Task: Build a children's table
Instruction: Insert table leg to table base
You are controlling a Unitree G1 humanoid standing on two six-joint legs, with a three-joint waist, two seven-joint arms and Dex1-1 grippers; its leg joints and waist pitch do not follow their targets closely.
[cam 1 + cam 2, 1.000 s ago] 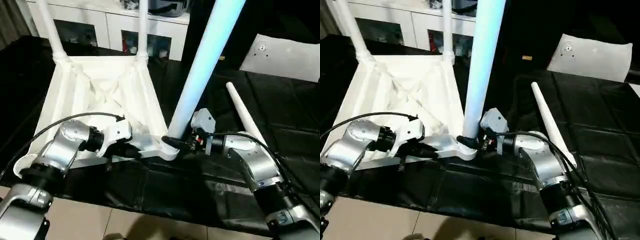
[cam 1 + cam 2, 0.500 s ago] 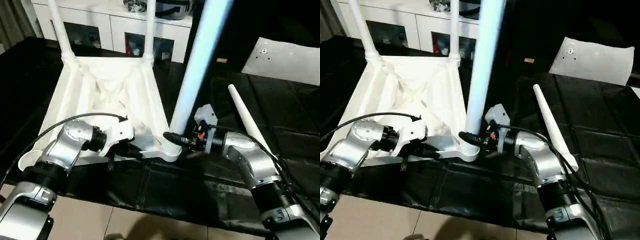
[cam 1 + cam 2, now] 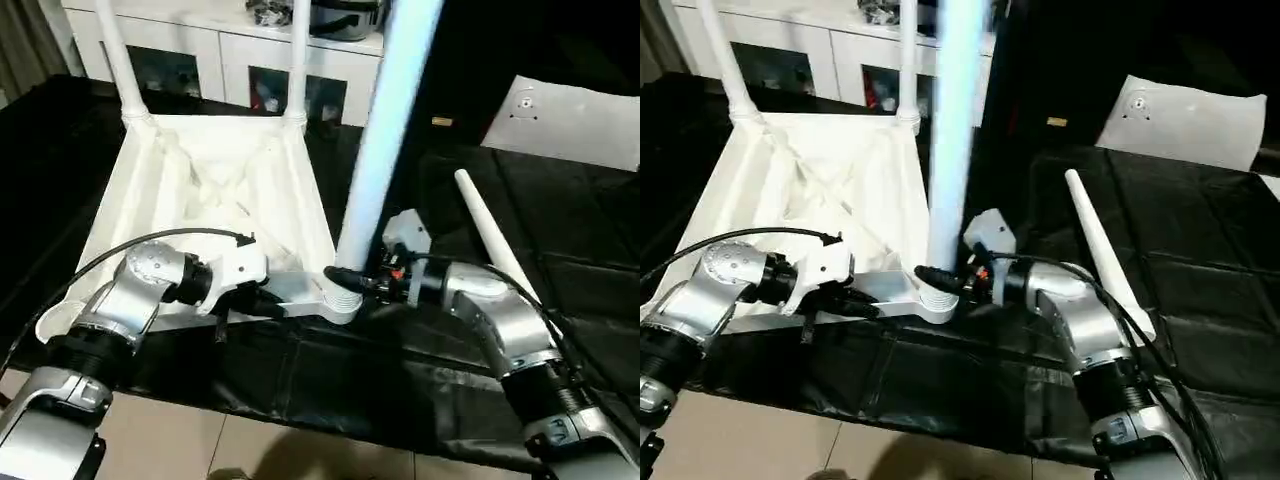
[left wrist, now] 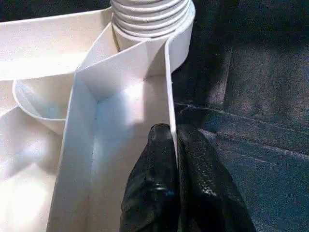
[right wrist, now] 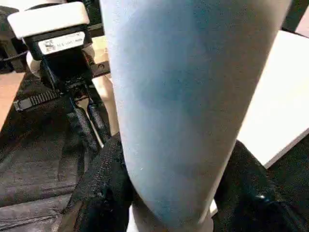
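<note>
- Table top: lying upside down on black mat, ribbed underside showing; 2 legs standing in far corner sockets.
- 3rd leg: standing near-upright in near right corner socket, threaded base seating in it.
- 4th leg: lying loose on mat, right of top.
- L gripper: fingers pressed together, pinching near edge wall of top by that socket.
- R gripper: fingers half-spread, clasping 3rd leg's base.
- White cabinet: sitting beyond mat's far edge.
</note>
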